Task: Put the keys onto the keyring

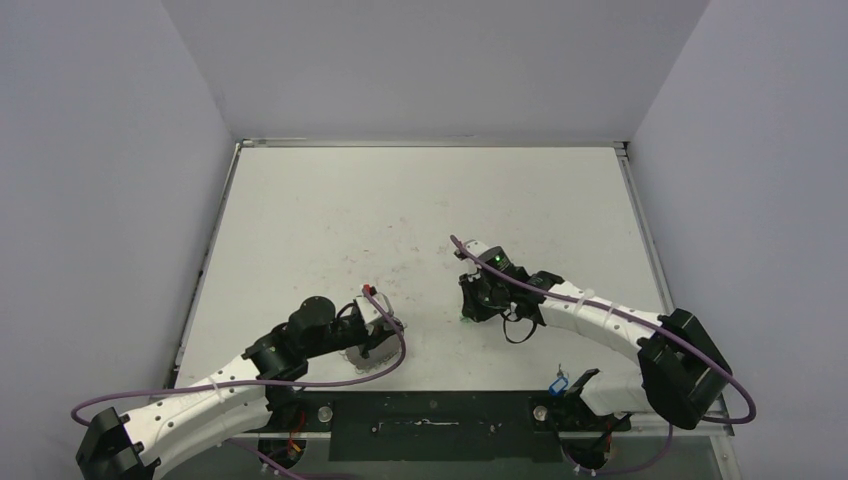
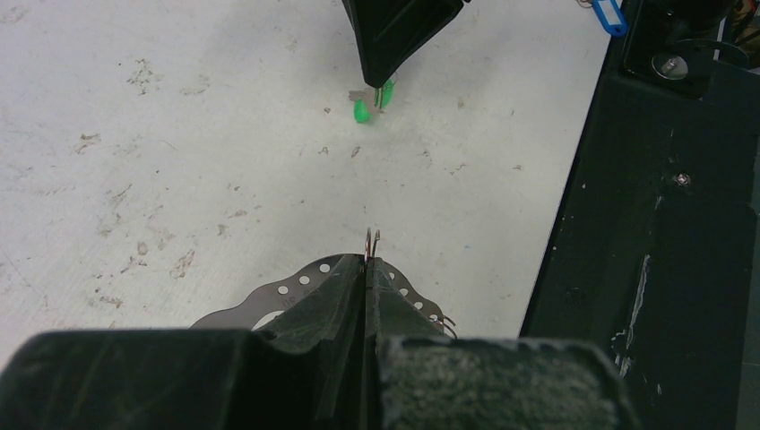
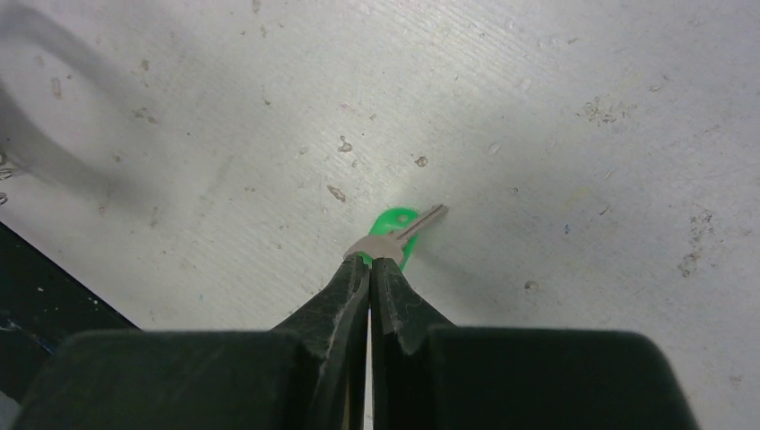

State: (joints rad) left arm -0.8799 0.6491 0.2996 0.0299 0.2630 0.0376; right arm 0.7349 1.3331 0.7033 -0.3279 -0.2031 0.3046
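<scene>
My left gripper (image 1: 372, 335) (image 2: 368, 264) is shut on the keyring (image 2: 296, 285), a thin grey wavy band with small holes. A split wire end (image 2: 369, 240) pokes out past the fingertips. In the top view the ring (image 1: 362, 362) curves below the gripper. My right gripper (image 1: 470, 308) (image 3: 369, 262) is shut on the metal head of the green-tagged key (image 3: 394, 231). The blade points up and right, at or just above the table. The left wrist view shows this key (image 2: 363, 109) under the right gripper (image 2: 384, 82), some way ahead of the ring. The blue-tagged key (image 1: 558, 383) (image 2: 608, 16) lies by the right arm's base.
A black base plate (image 1: 430, 425) (image 2: 645, 251) runs along the near table edge, right of the keyring in the left wrist view. Purple cables (image 1: 300, 382) loop off both arms. The white table (image 1: 400, 210) is scuffed and walled on three sides.
</scene>
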